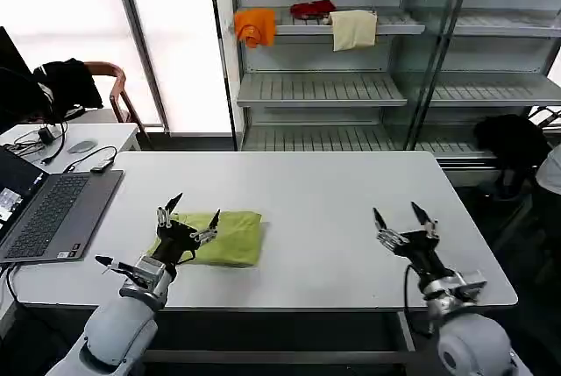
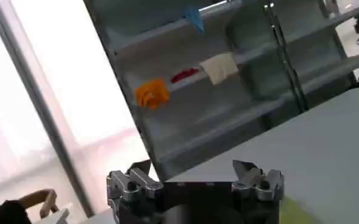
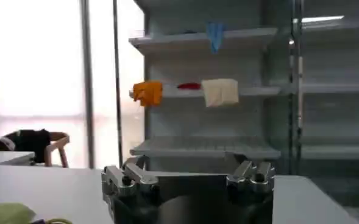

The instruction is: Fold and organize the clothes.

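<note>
Head view, T-shirt: the lime-green T-shirt (image 1: 219, 237) lies folded into a small rectangle on the white table (image 1: 307, 209), toward the robot's left and near the front edge.
Head view, left gripper: the left gripper (image 1: 189, 214) hovers at the near left corner of the T-shirt, fingers spread apart and pointing up and away, holding nothing; it does not touch the cloth.
Head view, right gripper: the right gripper (image 1: 402, 219) hovers over bare table on the robot's right, well apart from the T-shirt, fingers spread and empty.
Head view, surroundings: a laptop (image 1: 44, 211) lies open on the table's left edge; behind the table a metal shelf (image 1: 324, 87) carries an orange cloth (image 1: 254, 25), a red cloth (image 1: 312, 9) and a cream cloth (image 1: 353, 29) on one level.
Left wrist view, gripper: the two fingers (image 2: 133, 181) stand wide apart with nothing between them.
Left wrist view, T-shirt: a sliver of yellow-green fabric (image 2: 296, 213) shows just beside one finger base, on the table.
Right wrist view, gripper: the fingers (image 3: 123, 178) are spread wide, empty, aimed toward the shelf.
Right wrist view, T-shirt: a green edge of it (image 3: 7, 213) lies on the table, well to one side of this gripper.
</note>
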Action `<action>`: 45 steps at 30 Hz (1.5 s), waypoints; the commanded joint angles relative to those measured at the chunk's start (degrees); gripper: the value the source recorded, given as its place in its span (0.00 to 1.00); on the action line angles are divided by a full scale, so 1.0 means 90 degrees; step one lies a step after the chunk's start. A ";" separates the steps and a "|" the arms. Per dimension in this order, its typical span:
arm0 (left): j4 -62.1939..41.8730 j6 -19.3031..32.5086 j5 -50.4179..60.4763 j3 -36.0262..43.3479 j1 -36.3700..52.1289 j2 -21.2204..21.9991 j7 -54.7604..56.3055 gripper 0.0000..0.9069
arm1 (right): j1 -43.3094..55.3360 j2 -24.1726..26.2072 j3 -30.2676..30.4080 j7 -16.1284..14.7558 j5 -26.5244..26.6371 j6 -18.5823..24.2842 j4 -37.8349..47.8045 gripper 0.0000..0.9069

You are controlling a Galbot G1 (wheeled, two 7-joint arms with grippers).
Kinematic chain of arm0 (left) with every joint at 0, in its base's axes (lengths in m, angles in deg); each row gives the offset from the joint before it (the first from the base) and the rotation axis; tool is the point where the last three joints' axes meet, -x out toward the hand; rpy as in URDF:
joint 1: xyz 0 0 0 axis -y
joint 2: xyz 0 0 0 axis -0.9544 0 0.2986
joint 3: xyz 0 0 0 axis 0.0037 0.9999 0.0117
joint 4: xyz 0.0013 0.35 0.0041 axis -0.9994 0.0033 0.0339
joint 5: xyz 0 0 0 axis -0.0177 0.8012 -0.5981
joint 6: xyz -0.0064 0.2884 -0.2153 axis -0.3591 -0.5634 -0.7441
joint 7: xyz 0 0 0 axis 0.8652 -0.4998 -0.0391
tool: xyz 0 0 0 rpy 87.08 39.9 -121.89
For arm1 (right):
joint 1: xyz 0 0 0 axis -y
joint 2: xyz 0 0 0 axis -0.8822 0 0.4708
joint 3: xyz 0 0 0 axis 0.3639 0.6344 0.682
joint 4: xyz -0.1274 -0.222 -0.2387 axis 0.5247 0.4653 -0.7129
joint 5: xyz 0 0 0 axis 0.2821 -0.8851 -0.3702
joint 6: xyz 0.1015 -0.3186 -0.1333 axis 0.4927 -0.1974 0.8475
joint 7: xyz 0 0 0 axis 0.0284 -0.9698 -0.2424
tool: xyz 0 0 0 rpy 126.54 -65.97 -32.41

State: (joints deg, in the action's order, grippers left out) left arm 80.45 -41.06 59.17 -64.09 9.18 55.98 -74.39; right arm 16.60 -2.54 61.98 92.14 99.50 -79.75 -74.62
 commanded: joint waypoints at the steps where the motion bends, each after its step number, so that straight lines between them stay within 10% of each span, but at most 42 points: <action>1: 0.0915 -0.0292 -0.0357 -0.1546 -0.1166 0.0445 -0.0085 1.00 | 0.3188 -0.1476 0.3420 0.0329 0.0464 -0.1588 0.1126 1.00; 24: 0.1248 -0.0418 -0.0492 -0.1679 -0.1351 0.0620 -0.0171 1.00 | 0.3442 -0.3084 0.4006 0.0049 0.0284 -0.1896 0.3732 1.00; 45: 0.1232 -0.0449 -0.0316 -0.1521 -0.1379 0.0706 -0.0337 1.00 | 0.3015 -0.2511 0.3436 0.0060 0.0707 -0.1462 0.2562 1.00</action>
State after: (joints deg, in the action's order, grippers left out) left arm 91.27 -45.03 55.94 -77.93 -2.90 62.12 -77.15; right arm 44.50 -26.00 94.80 92.74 103.91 -93.50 -47.86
